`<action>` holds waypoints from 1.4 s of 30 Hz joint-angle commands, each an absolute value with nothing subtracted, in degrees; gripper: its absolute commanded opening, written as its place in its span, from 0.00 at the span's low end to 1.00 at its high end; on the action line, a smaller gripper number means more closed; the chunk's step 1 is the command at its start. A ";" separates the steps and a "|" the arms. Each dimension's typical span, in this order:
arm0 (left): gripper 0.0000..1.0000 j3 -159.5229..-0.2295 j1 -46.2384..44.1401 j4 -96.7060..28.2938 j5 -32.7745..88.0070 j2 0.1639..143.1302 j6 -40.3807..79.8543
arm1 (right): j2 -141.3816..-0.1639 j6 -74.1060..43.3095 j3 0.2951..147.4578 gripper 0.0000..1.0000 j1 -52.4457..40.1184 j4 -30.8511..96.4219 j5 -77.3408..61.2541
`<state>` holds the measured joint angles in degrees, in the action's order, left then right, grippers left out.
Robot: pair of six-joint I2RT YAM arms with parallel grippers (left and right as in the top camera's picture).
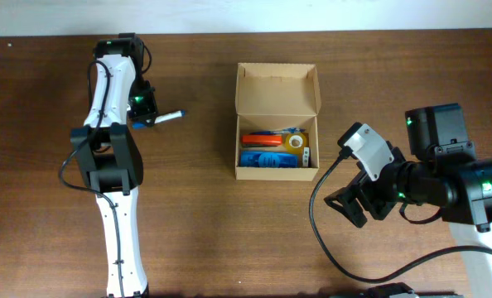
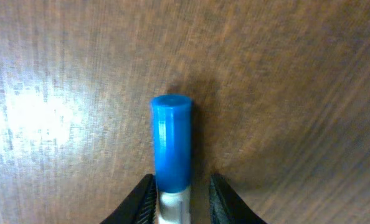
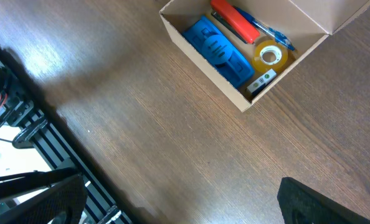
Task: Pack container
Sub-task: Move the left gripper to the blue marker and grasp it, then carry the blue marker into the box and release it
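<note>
A marker (image 2: pixel 170 143) with a blue cap and white barrel lies on the wooden table, pointing away from my left gripper (image 2: pixel 182 182). The jaws stand close on either side of the barrel. The left finger (image 2: pixel 144 190) touches it, and a thin dark gap shows on the right side. From overhead, the marker (image 1: pixel 170 116) sticks out to the right of the left gripper (image 1: pixel 152 119). The container (image 1: pixel 239 132), a tan cardboard box with its lid flap up, holds a blue item (image 1: pixel 267 159), an orange-red item (image 1: pixel 262 140) and a tape roll (image 1: pixel 296 142). My right gripper (image 1: pixel 358 207) is open and empty, right of the box.
In the right wrist view the container (image 3: pixel 197 59) is at the top, with bare table below it. The table's left edge and dark rails (image 3: pixel 29 134) lie under that gripper's left finger. The right arm's cable (image 1: pixel 316 207) loops over the table near the box.
</note>
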<state>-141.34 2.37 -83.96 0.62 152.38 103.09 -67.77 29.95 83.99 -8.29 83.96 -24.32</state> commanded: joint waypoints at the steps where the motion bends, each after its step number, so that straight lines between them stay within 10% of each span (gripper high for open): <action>1: 0.17 -142.54 1.74 -84.55 -0.23 154.19 101.43 | -67.59 29.52 83.79 0.99 -8.23 83.99 -24.86; 5: 0.02 -142.56 0.78 -84.47 -0.21 154.17 99.02 | -67.59 29.52 83.79 0.99 -8.23 83.99 -24.86; 26: 0.02 -149.27 -10.33 -96.71 -21.43 133.10 65.14 | -67.59 29.52 83.79 1.00 -8.23 83.99 -24.86; 42: 0.02 -118.21 -23.59 -80.95 -26.83 112.51 63.77 | -67.59 29.52 83.79 0.99 -8.23 83.99 -24.86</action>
<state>-118.43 -21.87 -82.70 -25.39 113.08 67.96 -67.77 29.93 83.99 -8.29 83.92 -24.34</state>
